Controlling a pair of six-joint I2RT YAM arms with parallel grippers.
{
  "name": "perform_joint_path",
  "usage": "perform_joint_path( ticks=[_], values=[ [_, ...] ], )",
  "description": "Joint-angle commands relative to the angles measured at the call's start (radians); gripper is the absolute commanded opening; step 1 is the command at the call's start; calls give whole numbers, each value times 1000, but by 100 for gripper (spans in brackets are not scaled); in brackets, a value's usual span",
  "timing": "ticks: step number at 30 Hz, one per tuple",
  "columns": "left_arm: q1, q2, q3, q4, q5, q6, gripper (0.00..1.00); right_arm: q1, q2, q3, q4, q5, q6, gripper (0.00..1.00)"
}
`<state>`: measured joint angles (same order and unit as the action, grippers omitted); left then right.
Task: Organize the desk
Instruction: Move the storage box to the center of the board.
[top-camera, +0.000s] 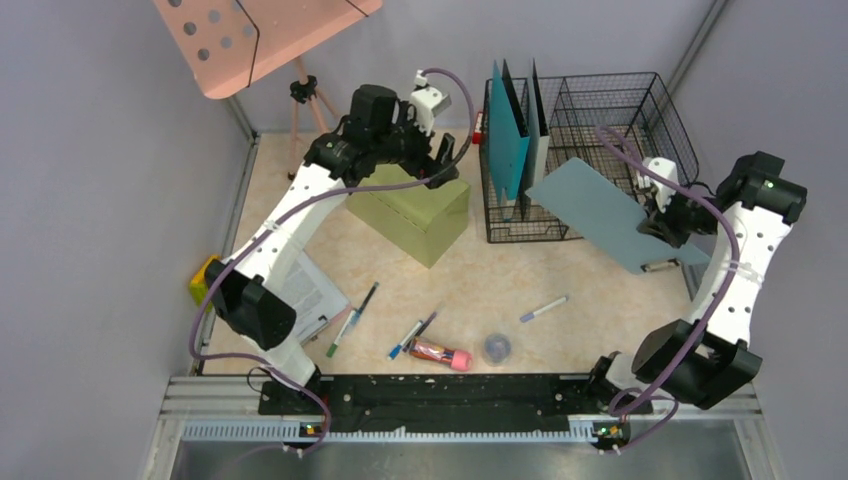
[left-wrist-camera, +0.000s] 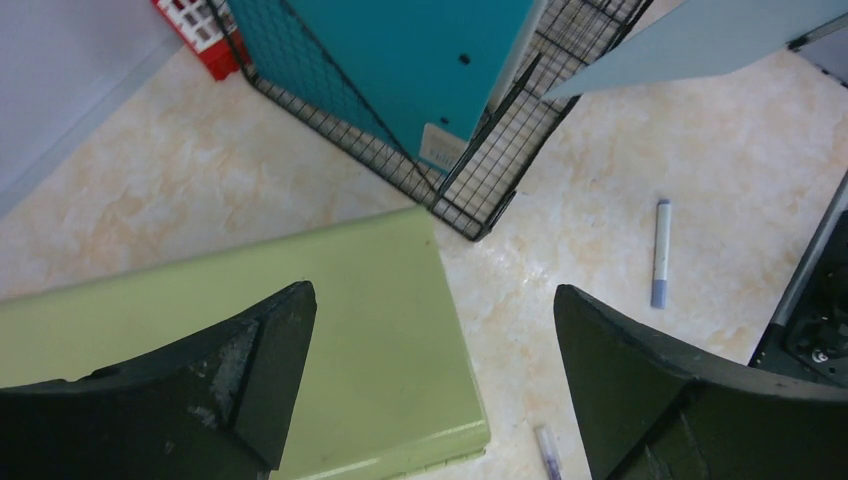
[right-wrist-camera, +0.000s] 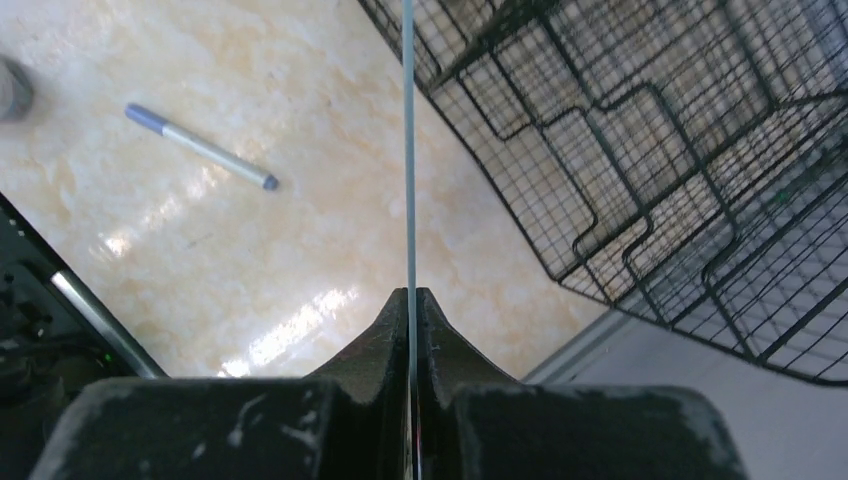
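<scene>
The desk (top-camera: 500, 280) is a beige marble-patterned top. An olive-green box (top-camera: 415, 215) sits at its back middle. My left gripper (top-camera: 443, 162) hangs open over the box's right end; in the left wrist view its fingers (left-wrist-camera: 432, 291) spread wide above the box corner (left-wrist-camera: 350, 330), holding nothing. My right gripper (top-camera: 655, 218) is shut on a thin grey-blue clipboard (top-camera: 600, 210), held tilted in the air in front of the wire rack (top-camera: 600, 120). In the right wrist view the clipboard's edge (right-wrist-camera: 408, 150) runs straight up from the shut fingers (right-wrist-camera: 411, 292).
The rack holds upright teal folders (top-camera: 508, 130). A blue-capped pen (top-camera: 543, 308) lies on the desk's right; more pens (top-camera: 350, 320) (top-camera: 412, 335), a pink-red tube (top-camera: 440, 352) and a small round object (top-camera: 497, 347) lie at the front. Papers (top-camera: 310, 290) lie left. A tripod (top-camera: 300, 95) stands behind.
</scene>
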<state>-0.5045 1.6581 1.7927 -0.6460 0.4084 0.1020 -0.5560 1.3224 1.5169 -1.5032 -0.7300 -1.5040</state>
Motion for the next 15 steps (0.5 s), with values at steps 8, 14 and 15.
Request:
perform_joint_path(
  ticks=[8, 14, 15],
  values=[
    [-88, 67, 128, 127, 231, 89, 97, 241, -45, 90, -5, -203, 218, 0],
    [-107, 58, 105, 127, 349, 159, 99, 340, -31, 108, -5, -272, 303, 0],
    [-108, 58, 101, 116, 378, 166, 99, 348, -30, 111, -5, -283, 313, 0]
  ],
)
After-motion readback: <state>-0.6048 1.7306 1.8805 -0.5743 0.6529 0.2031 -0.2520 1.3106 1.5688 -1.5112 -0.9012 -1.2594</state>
